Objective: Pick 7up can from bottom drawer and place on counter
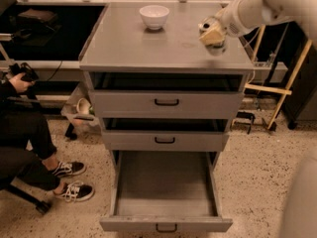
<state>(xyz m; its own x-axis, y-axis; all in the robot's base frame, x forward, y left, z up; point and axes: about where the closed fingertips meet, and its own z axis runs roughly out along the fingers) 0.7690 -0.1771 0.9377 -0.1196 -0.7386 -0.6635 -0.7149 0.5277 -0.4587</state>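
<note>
My gripper [214, 37] is over the right part of the counter [148, 48], on the end of the white arm that comes in from the upper right. It is shut on the 7up can [217, 48], a small grey rounded shape that shows just below the fingers, close to the counter surface. The can's label is hidden. The bottom drawer [166, 182] is pulled fully out below, and nothing lies in it.
A white bowl [154, 17] stands at the back middle of the counter. The two upper drawers are slightly open. A seated person [25, 133] with sneakers [74, 190] is at the left. A wooden frame [277, 88] leans at the right.
</note>
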